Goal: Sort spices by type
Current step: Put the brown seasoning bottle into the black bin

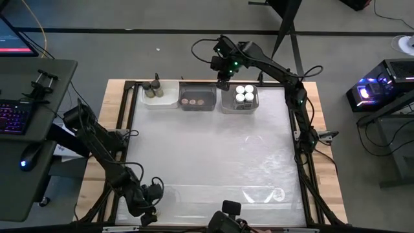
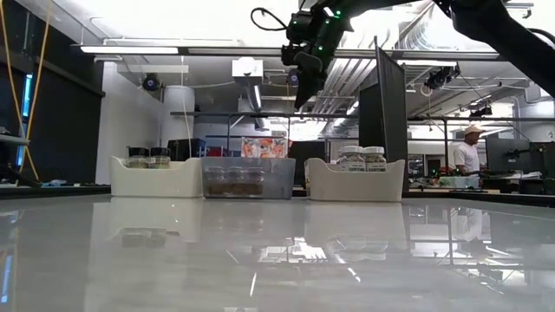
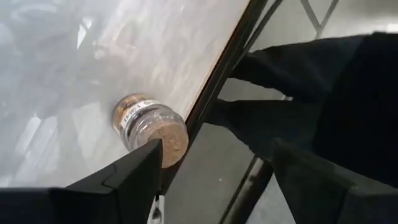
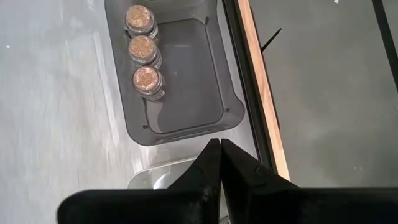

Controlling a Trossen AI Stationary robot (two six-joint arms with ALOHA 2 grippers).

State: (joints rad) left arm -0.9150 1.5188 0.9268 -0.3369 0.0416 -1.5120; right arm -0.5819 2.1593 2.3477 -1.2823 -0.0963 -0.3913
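Three bins stand in a row at the table's far edge. A white bin (image 1: 169, 97) holds dark-capped jars (image 1: 154, 89). A clear grey bin (image 1: 197, 107) holds three brown-capped jars (image 4: 144, 50). Another bin (image 1: 226, 103) holds white-capped jars (image 1: 244, 95). My right gripper (image 4: 219, 155) is shut and empty, high above the far edge between the grey bin and the white-capped jars' bin (image 2: 299, 91). My left gripper (image 3: 217, 146) is open at the table's near left corner (image 1: 147, 213). A brown-capped jar (image 3: 146, 121) sits there on the table, right beside the black edge frame. My left gripper has one fingertip (image 3: 152, 152) in front of the brown-capped jar's cap (image 3: 174, 140). I cannot tell whether it touches the cap. The other finger stands well apart, beyond the table's edge.
The black frame (image 3: 217, 93) runs along the table's edge next to the lone jar, with floor beyond it. The white tabletop (image 1: 213, 155) between the bins and the near edge is bare. A person (image 2: 468, 147) stands far off in the room behind.
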